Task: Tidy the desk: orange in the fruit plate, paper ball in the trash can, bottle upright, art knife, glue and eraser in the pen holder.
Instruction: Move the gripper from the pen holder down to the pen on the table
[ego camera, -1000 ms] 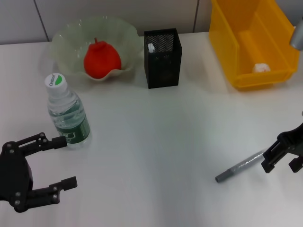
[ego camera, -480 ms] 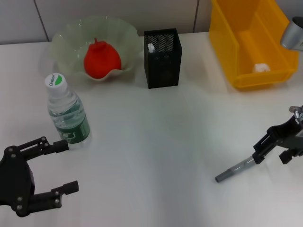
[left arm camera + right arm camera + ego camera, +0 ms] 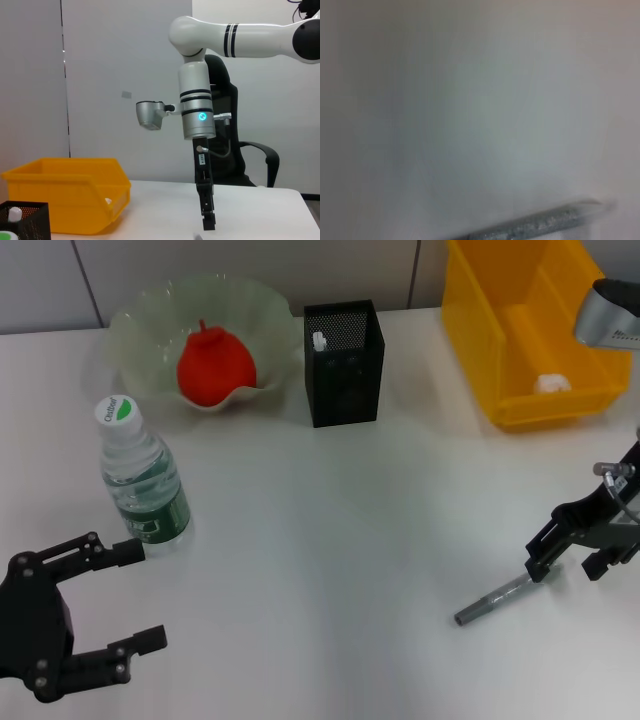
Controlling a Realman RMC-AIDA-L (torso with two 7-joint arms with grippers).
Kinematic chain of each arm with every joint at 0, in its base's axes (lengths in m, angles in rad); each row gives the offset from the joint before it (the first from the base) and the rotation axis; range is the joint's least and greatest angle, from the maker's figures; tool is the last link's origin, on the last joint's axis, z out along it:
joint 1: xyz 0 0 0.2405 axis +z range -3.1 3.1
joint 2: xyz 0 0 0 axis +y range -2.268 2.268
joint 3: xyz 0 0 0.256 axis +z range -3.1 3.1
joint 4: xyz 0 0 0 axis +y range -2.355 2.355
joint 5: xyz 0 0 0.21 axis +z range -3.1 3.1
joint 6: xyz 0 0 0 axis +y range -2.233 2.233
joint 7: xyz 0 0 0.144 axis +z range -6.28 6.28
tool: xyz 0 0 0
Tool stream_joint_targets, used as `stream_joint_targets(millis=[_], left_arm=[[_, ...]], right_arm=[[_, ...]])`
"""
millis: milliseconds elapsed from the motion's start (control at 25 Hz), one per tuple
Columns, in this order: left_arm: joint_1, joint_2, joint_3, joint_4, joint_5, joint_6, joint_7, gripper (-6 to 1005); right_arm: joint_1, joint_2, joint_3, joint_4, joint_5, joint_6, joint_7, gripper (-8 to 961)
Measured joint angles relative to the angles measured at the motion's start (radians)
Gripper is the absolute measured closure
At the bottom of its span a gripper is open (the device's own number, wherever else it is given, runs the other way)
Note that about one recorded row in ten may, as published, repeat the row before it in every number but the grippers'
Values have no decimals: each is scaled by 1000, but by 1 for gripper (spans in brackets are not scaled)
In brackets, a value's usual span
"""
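Art knife [image 3: 495, 600] flat on desk | right gripper [image 3: 567, 550] spread above it | left gripper [image 3: 128, 595] spread, idle

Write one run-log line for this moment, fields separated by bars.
right gripper: open, over clear knife end | left gripper: open, idle near bottle | orange: in plate

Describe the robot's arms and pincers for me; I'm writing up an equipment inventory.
The left pincer is matte black, with two jointed fingers of linked bars studded with silver screws. The right pincer is black too, with a thin cable beside it. In the left wrist view the right arm is glossy white and silver with black stripe bands, a glowing teal indicator light, and a grey camera module on its side.
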Motion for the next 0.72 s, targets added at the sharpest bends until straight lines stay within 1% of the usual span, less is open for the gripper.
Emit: stream_joint_targets(millis=[320,720], left_arm=[[5,-3,0,1,0,4,0,214],[9,-3,0,-1,0,7,10,214]], right_arm=[[10,-2,0,18,-9,17,-2,225],[42,-2,-11,92,-33,51,-5,224]])
